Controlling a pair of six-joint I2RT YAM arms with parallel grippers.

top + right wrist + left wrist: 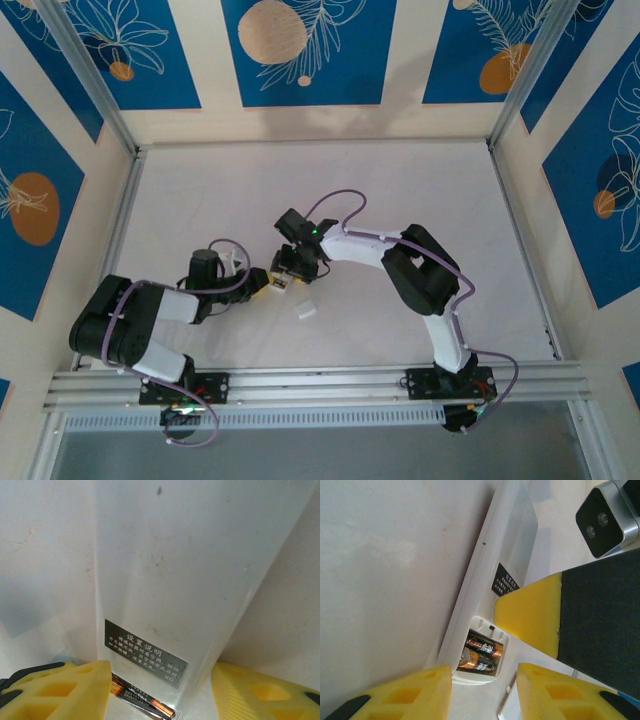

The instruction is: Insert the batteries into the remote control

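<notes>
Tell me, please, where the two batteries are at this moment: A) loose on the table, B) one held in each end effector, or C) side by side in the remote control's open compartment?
C: the left wrist view shows both batteries lying side by side in the open compartment of the remote control.

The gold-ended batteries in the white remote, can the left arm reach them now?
Probably yes: the dark gold-ended batteries lie uncovered in the flat white remote control's open bay, ahead of the left claw; the right claw's yellow finger sits beside, not over them.
</notes>
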